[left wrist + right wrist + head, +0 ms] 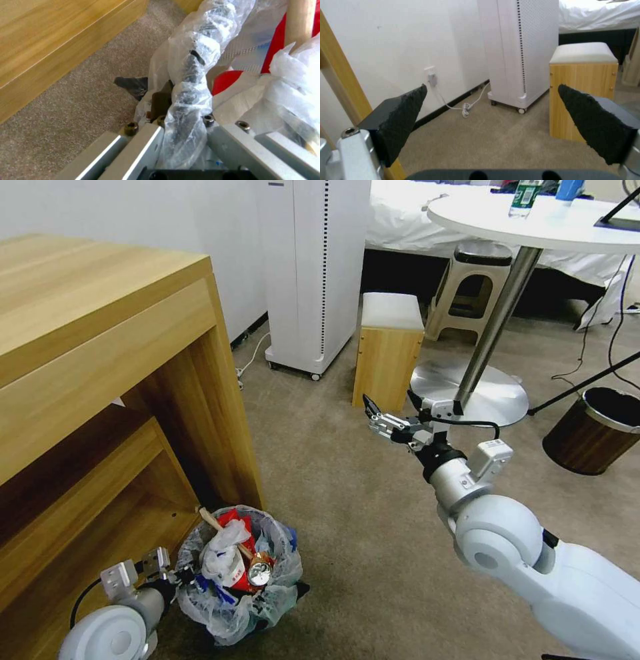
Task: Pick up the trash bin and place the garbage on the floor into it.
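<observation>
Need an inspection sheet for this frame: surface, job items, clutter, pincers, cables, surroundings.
Surface: beige carpet, no litter seen on it.
Job items: trash bin beside the wooden desk, filled with red wrappers, tissue, a can, a wooden stick.
Clutter: nothing seen.
Pincers: left pincer shut on the bin's bagged rim; right pincer open, empty, raised above the carpet.
Cables: white cord along the wall; black cables near the brown bin.
Surroundings: white air purifier, wooden stool, round table, bed.
</observation>
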### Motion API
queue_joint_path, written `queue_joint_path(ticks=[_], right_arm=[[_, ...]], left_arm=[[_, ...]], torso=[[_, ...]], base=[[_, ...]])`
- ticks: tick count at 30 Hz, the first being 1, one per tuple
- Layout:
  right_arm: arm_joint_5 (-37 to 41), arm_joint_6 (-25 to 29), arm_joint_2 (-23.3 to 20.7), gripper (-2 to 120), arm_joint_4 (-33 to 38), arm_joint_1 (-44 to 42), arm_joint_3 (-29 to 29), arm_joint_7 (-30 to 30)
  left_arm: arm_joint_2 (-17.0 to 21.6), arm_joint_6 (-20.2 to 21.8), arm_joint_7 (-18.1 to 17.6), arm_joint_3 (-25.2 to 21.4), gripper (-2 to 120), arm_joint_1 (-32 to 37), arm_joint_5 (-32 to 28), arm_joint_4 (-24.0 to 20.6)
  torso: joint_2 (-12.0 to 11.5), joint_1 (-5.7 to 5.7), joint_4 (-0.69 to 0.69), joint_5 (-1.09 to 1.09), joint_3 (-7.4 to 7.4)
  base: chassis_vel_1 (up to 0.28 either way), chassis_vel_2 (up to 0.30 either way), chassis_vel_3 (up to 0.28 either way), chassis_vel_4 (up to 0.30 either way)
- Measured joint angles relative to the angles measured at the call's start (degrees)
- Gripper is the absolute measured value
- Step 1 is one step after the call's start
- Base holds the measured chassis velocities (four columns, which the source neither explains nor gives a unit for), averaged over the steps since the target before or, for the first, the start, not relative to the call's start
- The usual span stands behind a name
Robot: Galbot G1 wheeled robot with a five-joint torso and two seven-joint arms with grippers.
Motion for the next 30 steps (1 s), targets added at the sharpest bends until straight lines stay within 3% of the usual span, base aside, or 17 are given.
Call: queue_joint_path(ticks=[5, 8, 19, 25, 30], right_arm=[[-0.3, 0.0, 0.3, 100, -0.1, -0.3, 0.0, 0.0], [-0.5, 0.1, 0.7, 100, -0.4, -0.5, 0.1, 0.0], [-1.1, 0.3, 1.6, 100, -1.0, -1.1, 0.3, -0.2], [-1.3, 0.6, 3.3, 100, -2.2, -2.0, 2.1, -0.2], [-7.2, 4.3, 5.1, 100, -4.8, -5.2, 7.1, -1.8]], left_arm=[[0.0, -0.4, 0.6, -0.1, 6, 0.5, 1.4, -0.6], [-0.1, -1.4, 2.1, -0.6, 22, 1.3, 4.5, -2.5], [-0.6, -3.0, 3.9, -1.6, 59, 3.2, 9.3, -5.8], [-2.4, -7.4, 7.5, -3.1, 79, 3.9, 18.5, -7.2], [-6.0, -11.9, 10.7, -3.8, 97, 4.2, 26.5, -10.5]], torso=[[0.0, 0.0, 0.0, -0.05, 0.01], [0.0, 0.0, -0.01, -0.02, 0.01], [0.0, 0.0, 0.0, -0.02, 0.01], [0.0, 0.0, 0.0, -0.02, 0.01], [0.0, 0.0, 0.0, 0.01, 0.01]], base=[[0.0, 0.0, 0.0, 0.0], [0.0, 0.0, 0.0, 0.0], [0.0, 0.0, 0.0, 0.0], [0.0, 0.0, 0.0, 0.0], [0.0, 0.0, 0.0, 0.0]])
